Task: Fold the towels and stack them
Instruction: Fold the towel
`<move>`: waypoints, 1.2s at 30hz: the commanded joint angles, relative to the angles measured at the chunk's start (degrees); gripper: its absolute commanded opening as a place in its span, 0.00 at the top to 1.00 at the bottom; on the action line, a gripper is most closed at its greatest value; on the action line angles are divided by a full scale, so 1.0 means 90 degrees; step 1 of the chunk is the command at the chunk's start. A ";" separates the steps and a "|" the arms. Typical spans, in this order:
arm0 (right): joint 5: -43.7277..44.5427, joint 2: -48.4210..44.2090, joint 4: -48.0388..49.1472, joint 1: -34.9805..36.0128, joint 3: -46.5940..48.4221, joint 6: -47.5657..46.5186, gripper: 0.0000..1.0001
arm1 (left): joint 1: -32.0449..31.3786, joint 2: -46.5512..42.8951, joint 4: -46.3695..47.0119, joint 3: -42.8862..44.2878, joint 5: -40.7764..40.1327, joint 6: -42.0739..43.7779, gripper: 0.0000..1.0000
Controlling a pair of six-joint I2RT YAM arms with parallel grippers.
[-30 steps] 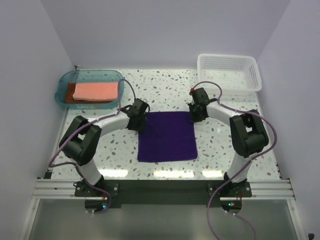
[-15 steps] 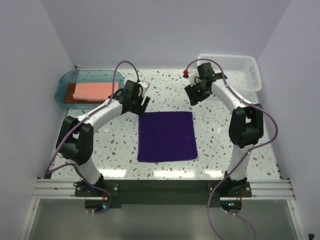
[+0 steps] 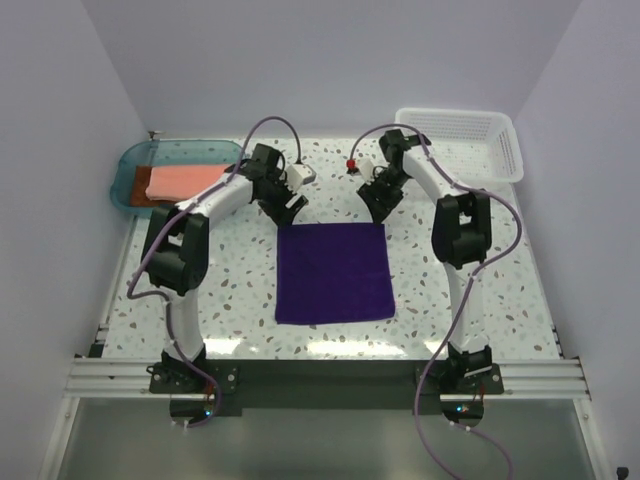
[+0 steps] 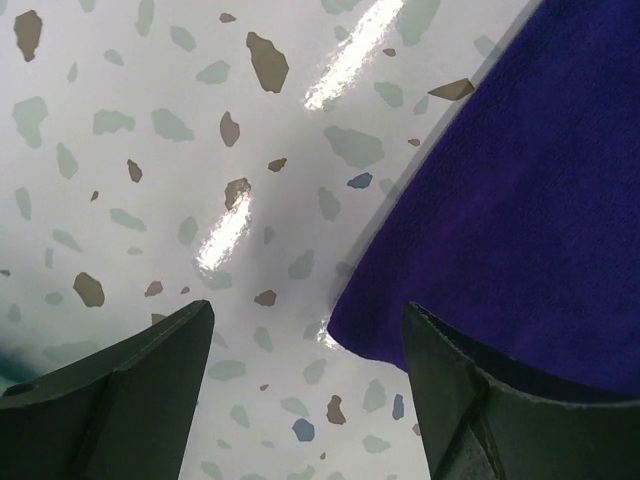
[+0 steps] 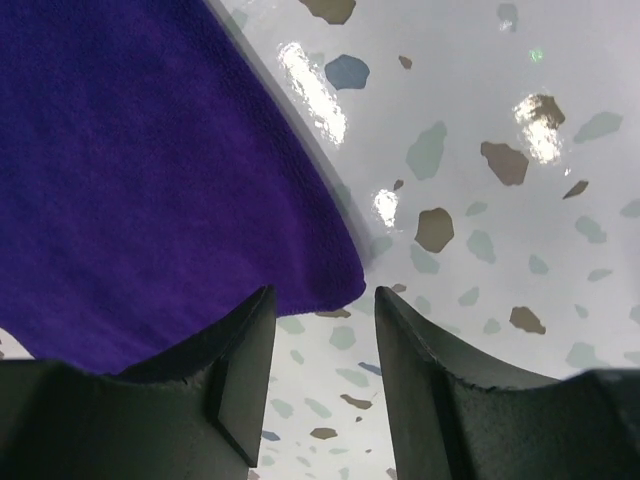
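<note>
Principal risk: a missed or uneven corner pinch on the purple towel, which lies flat and unfolded on the surface. In the left wrist view the towel's far-left corner sits off-centre, close to one finger, so closing from here could catch only the hem or push the cloth aside. In the right wrist view the far-right corner lies between the fingers but near one of them; a shallow bite there would likely slip during the lift. If one side holds and the other does not, the fold would skew and the edges would not meet. A finger pressed onto the cloth could also bunch it. Left gripper: fingers wide apart, holding nothing, poised over that far-left corner, contact not evident. Right gripper: fingers moderately apart, holding nothing, over the far-right corner. Far left of the purple towel, the pink towel rests folded on the brown towel in the tray
</note>
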 commanded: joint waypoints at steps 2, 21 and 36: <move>-0.0276 0.0276 -0.0534 0.0040 0.0448 -0.0423 0.53 | 0.0097 0.0385 -0.0749 0.0530 0.0441 0.0799 0.22; -0.0345 0.0921 -0.0437 0.0069 0.0517 -0.0579 0.65 | 0.0116 0.0815 -0.1013 0.0930 0.0617 0.1072 0.26; -0.0374 0.1068 -0.0339 0.0069 0.0380 -0.0511 0.80 | 0.0116 0.1078 -0.1394 0.0814 0.0763 0.1072 0.48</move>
